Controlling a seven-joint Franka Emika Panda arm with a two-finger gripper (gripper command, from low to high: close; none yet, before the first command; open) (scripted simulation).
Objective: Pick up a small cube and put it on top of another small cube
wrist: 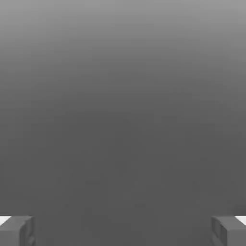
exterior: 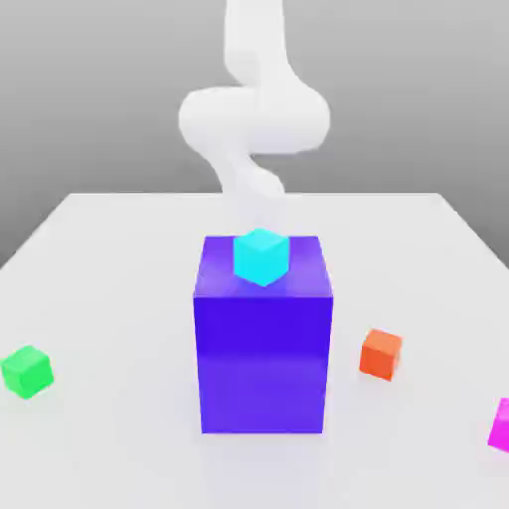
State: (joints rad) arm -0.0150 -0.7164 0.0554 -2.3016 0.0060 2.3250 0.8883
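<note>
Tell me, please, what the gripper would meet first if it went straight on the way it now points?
The way looks free as far as the hand view shows: ahead of the open gripper, between its fingertips, lies only plain grey with no cube in it. How far off that grey lies I cannot tell.
</note>
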